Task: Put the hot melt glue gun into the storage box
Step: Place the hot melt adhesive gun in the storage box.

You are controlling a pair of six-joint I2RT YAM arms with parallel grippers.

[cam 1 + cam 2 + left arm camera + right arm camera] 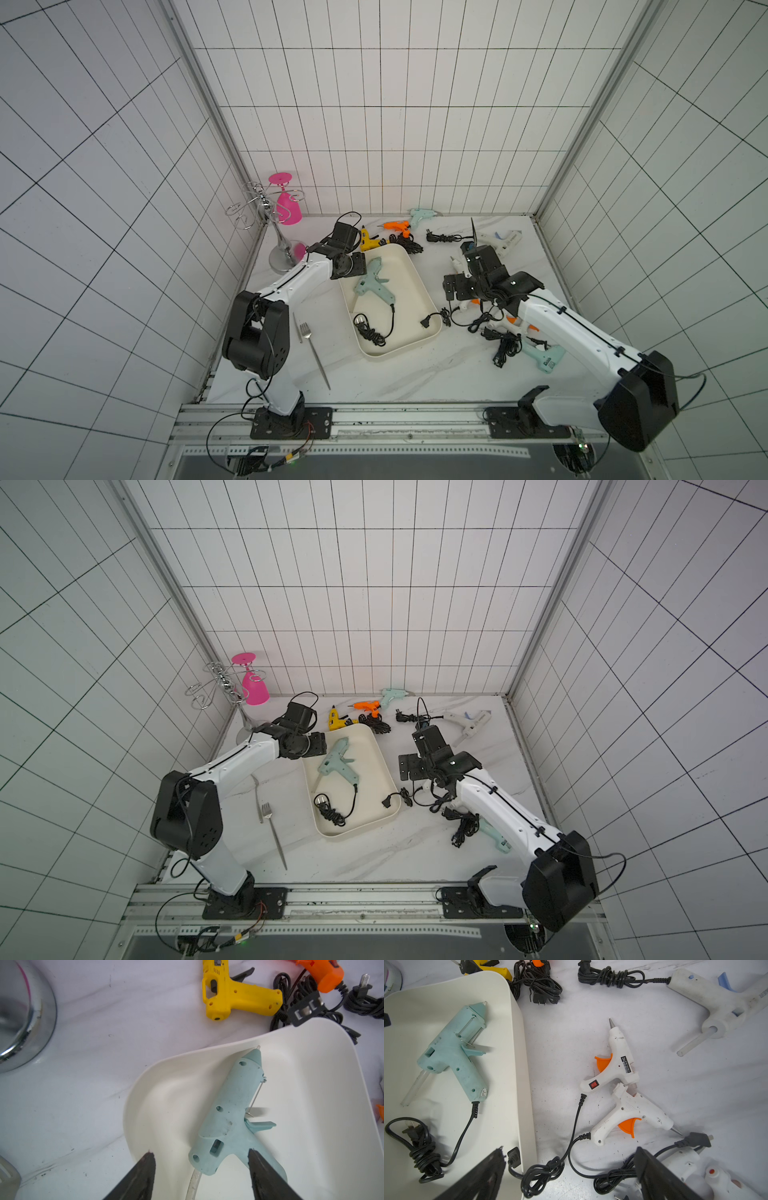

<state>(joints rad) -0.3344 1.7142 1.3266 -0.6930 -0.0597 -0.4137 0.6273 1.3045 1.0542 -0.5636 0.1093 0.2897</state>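
A pale teal hot melt glue gun (372, 286) (338, 762) (454, 1053) lies flat inside the cream-white storage box (415, 266) (374, 779). Its black cord is coiled in the near part of the box. My left gripper (201, 1153) hangs open above the gun's rear end at the box's far-left corner (158, 1076). Its fingers are wide apart and the gun (232, 1118) rests on the box floor beneath them. My right gripper (570, 1150) is open, just right of the box, with two white glue guns with orange triggers (616, 1064) beyond its fingertips.
Yellow (368, 241), orange (397, 226), teal (419, 216) and large white (505, 241) glue guns lie at the back. Another teal gun (544, 357) and tangled cords sit by the right arm. A plug (428, 322) hangs over the box rim. A fork (316, 353) and a chrome rack (282, 249) stand to the left.
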